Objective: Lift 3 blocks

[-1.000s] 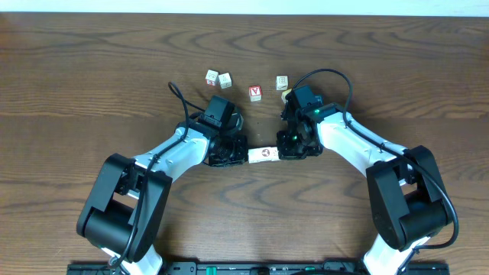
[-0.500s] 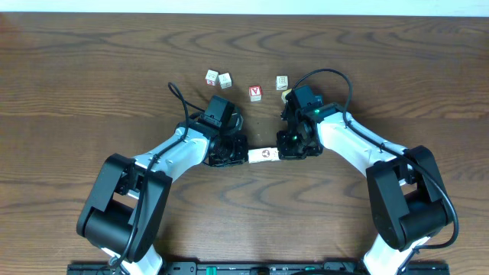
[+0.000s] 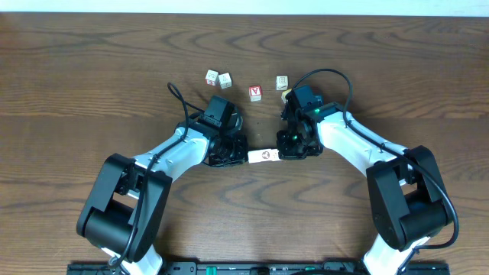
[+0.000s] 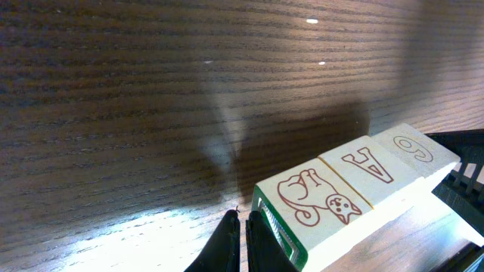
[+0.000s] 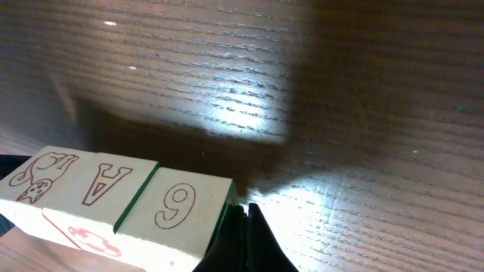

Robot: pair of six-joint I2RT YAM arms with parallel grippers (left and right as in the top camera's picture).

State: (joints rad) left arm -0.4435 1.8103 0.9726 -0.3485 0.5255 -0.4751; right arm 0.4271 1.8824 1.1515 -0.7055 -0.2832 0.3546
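**3 blocks pinched end to end between two shut grippers, mid-table**

The left gripper (image 3: 243,156) and right gripper (image 3: 281,152) met tip to tip near the table (image 3: 76,76) centre, w/ the row of blocks (image 3: 263,154) squeezed between them. Both were clenched, fingers together and nothing inside the jaws; the hold came from pressing on the row's two ends.

Room: the far table edge ran along the top of the overhead view, well beyond the arms. Open wood lay to the left and right of both arms. Tighter behind the grippers: a pair of loose blocks (image 3: 218,79), a red-letter block (image 3: 255,92) and one more block (image 3: 282,82) sat in a loose line behind both grippers, apart from the row. The right arm's cable (image 3: 336,76) looped above its wrist.

Views: overhead showed only a short bit of the row, w/ a red round mark on top. The wrist cams showed all three faces: cat block (image 4: 314,198), A block (image 4: 367,165), 6 block (image 4: 416,147), flush side by side. The left wrist cam had its fingers (image 4: 225,249) against the cat end. The right wrist cam had its fingers (image 5: 261,253) against the 6 end. In both, the row's shadow fell on the wood apart from it, so it looked clear of the tabletop, though no gap was directly visible.
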